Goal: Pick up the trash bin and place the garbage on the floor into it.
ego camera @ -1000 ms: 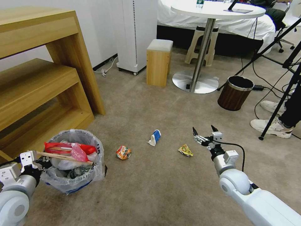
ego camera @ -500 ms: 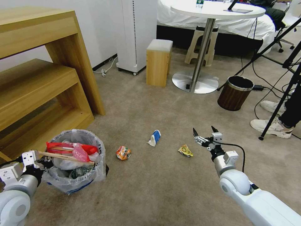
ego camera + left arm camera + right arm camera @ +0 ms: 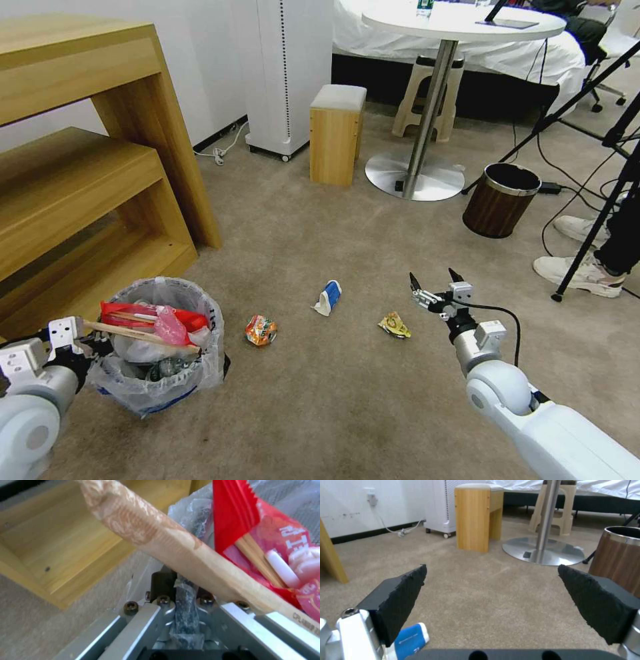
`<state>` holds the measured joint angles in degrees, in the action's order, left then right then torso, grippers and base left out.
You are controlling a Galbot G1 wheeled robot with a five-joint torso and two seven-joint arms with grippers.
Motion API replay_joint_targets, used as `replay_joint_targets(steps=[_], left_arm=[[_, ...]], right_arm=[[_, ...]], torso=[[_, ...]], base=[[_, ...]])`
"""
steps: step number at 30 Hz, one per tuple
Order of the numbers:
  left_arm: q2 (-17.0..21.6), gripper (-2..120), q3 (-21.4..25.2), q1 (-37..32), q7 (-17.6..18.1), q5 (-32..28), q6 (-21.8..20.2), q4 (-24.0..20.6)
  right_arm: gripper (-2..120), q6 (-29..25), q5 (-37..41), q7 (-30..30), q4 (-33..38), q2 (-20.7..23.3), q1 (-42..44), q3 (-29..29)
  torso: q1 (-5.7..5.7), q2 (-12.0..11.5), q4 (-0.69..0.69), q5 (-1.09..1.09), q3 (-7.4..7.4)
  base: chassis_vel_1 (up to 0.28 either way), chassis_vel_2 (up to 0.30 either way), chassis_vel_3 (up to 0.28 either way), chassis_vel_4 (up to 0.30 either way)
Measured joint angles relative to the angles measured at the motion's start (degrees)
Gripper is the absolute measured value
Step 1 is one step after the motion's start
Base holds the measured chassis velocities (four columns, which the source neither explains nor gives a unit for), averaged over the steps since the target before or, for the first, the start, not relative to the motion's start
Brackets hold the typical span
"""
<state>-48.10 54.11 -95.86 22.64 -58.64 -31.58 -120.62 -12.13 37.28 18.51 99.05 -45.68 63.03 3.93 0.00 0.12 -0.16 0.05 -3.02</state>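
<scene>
Left gripper jaws seemingly clamped on trash bin rim, right gripper jaws wide above floor near yellow packet

From my left wrist camera I look straight along the left pincer, whose metal plates fill the lower part of the picture. Its dark fingers are pinched together on the crinkled, bag-covered rim of the trash bin. A wooden stick crosses the picture diagonally, passing right over the pincer and touching the bag. Beside it a red wrapper with white lettering sticks up, with thin wooden sticks and a small white tube lying against it. Behind, I see a light wooden shelf standing on the beige floor.
</scene>
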Motion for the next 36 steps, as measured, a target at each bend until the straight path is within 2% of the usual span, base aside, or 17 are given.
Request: replay_joint_targets(steps=[1,6,9,10,12,16,26,32,36], left_arm=[[0.3,0,0.72,-1.23,0.05,-0.65,-1.46,-0.89],[0.28,0,1.69,-3.72,0.17,-0.99,-3.0,-2.96],[-0.56,0,2.45,-6.86,0.32,-0.85,-3.62,-7.43],[-0.56,0,2.45,-6.86,0.32,-0.85,-3.62,-7.43],[-0.74,0,2.53,-8.8,0.2,-0.5,-3.63,-11.11],[-0.12,0,2.54,-10.43,0.08,-0.34,-3.71,-13.46],[0.59,0,2.45,-13.29,-0.68,0.67,-3.89,-15.24],[2.42,0,0.46,-14.17,-3.62,2.56,-3.23,-15.61],[2.85,0,0.33,-14.14,-4.25,2.71,-3.07,-15.38]], right_arm=[[100,-0.01,-0.01,0.0,0.01,-0.03,0.08,0.19],[100,-0.01,0.0,0.0,0.02,-0.22,0.11,0.37],[100,-0.08,-0.03,-0.11,-0.26,-0.58,0.08,0.49],[100,-0.08,-0.03,-0.11,-0.26,-0.58,0.08,0.49],[100,-0.11,-0.19,-0.37,-0.33,-0.99,0.14,0.43],[100,-0.12,-0.26,-0.57,-0.3,-1.09,0.23,0.26],[100,-0.39,-1.24,-0.82,-0.39,-1.93,1.36,0.3],[100,-0.69,-1.36,-1.33,-0.53,-2.15,1.48,0.36],[100,-0.72,-1.36,-1.41,-0.53,-2.11,1.57,0.44]], torso=[[0.0,0.0,0.01,0.0,0.0],[0.0,0.0,0.04,-0.02,0.0],[0.0,0.0,0.04,0.01,0.0],[0.0,0.0,0.04,0.01,0.0],[0.0,0.0,0.02,0.01,0.01],[0.0,0.0,0.01,0.0,0.0],[0.0,0.0,0.02,0.0,0.01],[0.0,0.0,0.02,0.0,0.0],[0.0,0.0,0.02,0.0,0.0]], base=[[0.0,0.0,0.0,0.0],[0.0,0.0,0.0,0.0],[0.0,0.0,0.0,0.0],[0.0,0.0,0.0,0.0],[0.0,0.0,0.0,0.0],[0.0,0.0,0.0,0.0],[0.0,0.0,0.0,0.0],[0.0,0.0,0.0,0.0],[0.0,0.0,0.0,0.0]])
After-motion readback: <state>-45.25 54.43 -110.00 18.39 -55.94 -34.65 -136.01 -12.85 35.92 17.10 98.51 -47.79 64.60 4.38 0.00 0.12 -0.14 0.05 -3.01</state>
